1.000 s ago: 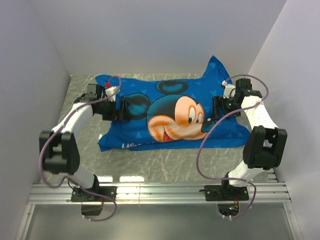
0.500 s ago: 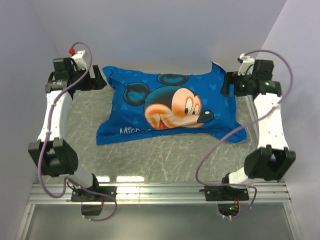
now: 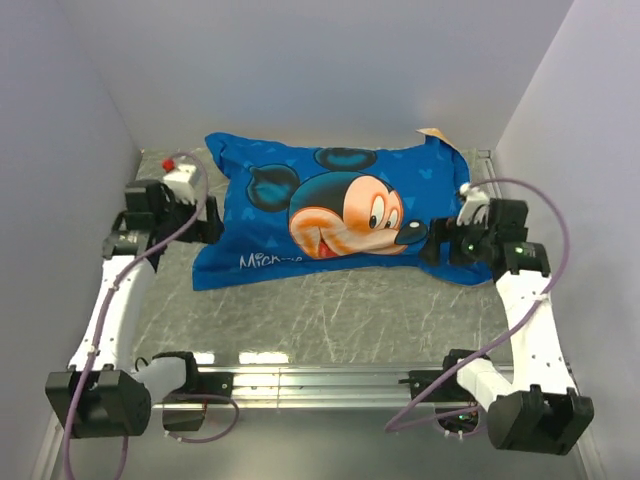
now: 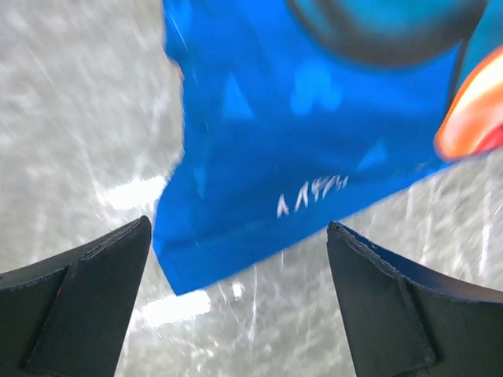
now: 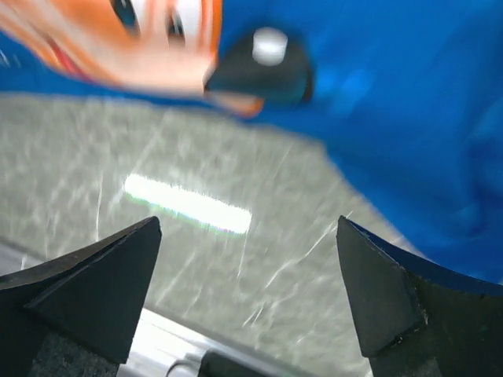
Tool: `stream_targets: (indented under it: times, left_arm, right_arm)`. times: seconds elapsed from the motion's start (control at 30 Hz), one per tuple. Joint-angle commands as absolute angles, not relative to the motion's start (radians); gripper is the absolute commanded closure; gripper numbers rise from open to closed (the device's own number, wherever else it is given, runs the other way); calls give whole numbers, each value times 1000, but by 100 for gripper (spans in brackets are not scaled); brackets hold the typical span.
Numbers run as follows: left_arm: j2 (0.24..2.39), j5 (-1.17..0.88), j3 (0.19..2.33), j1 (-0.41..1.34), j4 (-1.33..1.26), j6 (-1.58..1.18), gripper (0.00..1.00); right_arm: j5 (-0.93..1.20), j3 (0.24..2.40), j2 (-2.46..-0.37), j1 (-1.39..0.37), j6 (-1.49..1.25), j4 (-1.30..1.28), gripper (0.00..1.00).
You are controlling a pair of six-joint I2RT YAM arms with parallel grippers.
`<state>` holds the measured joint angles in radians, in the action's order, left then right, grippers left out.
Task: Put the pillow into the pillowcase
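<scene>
The pillowcase (image 3: 340, 215) lies blue face up, with the cartoon mouse showing, and looks flat and empty. A tan-orange bit shows at its far right corner (image 3: 437, 134). The white pillow is out of view; no white fabric shows. My left gripper (image 3: 207, 228) is open and empty just left of the case's near left part. In the left wrist view the gripper (image 4: 238, 228) hovers over the blue corner (image 4: 236, 204), apart from it. My right gripper (image 3: 438, 244) is open and empty by the case's near right corner. In the right wrist view the gripper (image 5: 248, 224) is over bare table, with the case (image 5: 393, 110) ahead.
The grey marbled table (image 3: 330, 320) is enclosed by white walls on the left, back and right. An aluminium rail (image 3: 320, 380) with both arm bases runs along the near edge. Cables loop off both arms.
Both arms have swung from the far back corners toward me and up, ending beside the case's near left and near right parts. The case has not moved in the last half second.
</scene>
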<state>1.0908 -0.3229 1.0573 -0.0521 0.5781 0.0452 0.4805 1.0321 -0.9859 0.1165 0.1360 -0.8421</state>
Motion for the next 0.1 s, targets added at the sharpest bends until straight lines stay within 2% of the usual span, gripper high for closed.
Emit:
stream_targets:
  times: [0.0, 0.07]
  left_arm:
    - [1052, -218, 986, -6, 505, 77, 1]
    - [1051, -195, 988, -6, 497, 78, 0]
  right_arm:
    - [465, 989, -950, 84, 106, -767, 0]
    - [459, 996, -954, 77, 107, -767, 0]
